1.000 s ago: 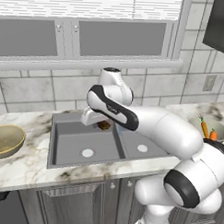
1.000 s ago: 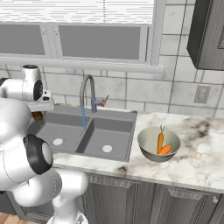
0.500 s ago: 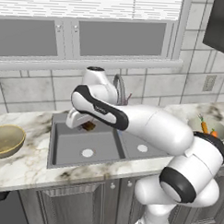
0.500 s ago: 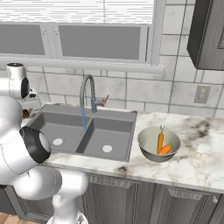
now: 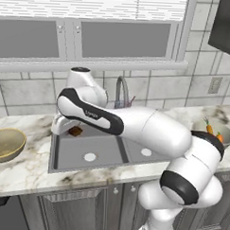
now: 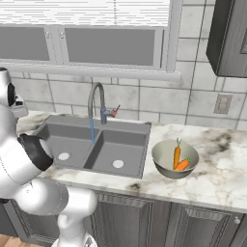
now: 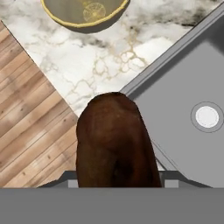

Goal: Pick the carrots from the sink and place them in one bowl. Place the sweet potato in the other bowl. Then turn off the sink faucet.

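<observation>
- So the gripper is clamped on the sweet potato, holding it up over the left basin of the sink, close to that basin's front left corner.
- In the hand view the potato is a big dark brown lump sitting right between the jaws, long axis running up the picture, pretty much pointing toward the tan-gold bowl at the top edge.
- That's the relation that matters, I think: the bowl lies past the sink's left rim, across a stretch of marble counter, off to the robot's left.
- In the left base view the same bowl sits near the counter's left end, well apart from the gripper and lower than it.
- My read: the next bit is a sideways carry over the rim, then a drop once the potato is above the bowl's olive inside.
- The carrots already lie in the grey bowl on the counter right of the sink, so that part looks done.
- The faucet has a blue stream running into the sink, so it's not shut off yet.
</observation>
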{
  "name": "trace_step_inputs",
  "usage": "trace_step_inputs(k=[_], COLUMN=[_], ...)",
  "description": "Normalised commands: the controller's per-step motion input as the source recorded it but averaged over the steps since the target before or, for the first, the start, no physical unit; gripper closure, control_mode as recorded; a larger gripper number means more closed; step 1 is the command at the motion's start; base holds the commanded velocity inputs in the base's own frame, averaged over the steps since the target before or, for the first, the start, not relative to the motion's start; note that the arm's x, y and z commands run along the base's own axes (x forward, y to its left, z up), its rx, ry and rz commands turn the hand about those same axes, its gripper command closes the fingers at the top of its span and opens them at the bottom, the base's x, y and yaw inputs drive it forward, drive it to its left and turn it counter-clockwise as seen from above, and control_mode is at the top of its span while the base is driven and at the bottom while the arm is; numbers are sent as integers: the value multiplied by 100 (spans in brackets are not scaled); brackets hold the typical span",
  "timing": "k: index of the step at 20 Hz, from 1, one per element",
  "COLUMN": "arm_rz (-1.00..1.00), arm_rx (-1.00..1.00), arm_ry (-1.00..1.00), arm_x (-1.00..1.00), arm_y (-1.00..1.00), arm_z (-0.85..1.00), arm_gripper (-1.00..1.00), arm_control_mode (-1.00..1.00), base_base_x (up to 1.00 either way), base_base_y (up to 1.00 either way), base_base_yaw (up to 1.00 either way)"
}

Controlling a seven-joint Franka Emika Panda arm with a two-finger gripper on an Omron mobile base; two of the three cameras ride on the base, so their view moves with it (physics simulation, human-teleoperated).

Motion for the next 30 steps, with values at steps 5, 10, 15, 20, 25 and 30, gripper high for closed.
trace_step_inputs(k=[5, 10, 15, 20, 25, 30], arm_rz=[7, 1, 0, 0, 0, 0], arm_rx=[0, 0, 0, 0, 0, 0], arm_ry=[0, -7, -7, -2, 0, 0], arm_x=[-1, 0, 0, 0, 2, 7], arm_y=[54, 31, 24, 18, 22, 22], arm_z=[1, 0, 0, 0, 0, 0], arm_gripper=[100, 100, 100, 100, 100, 100], arm_control_mode=[-100, -100, -100, -100, -100, -100], base_base_x=[0, 0, 0, 0, 0, 0], base_base_y=[0, 0, 0, 0, 0, 0], base_base_yaw=[0, 0, 0, 0, 0, 0])
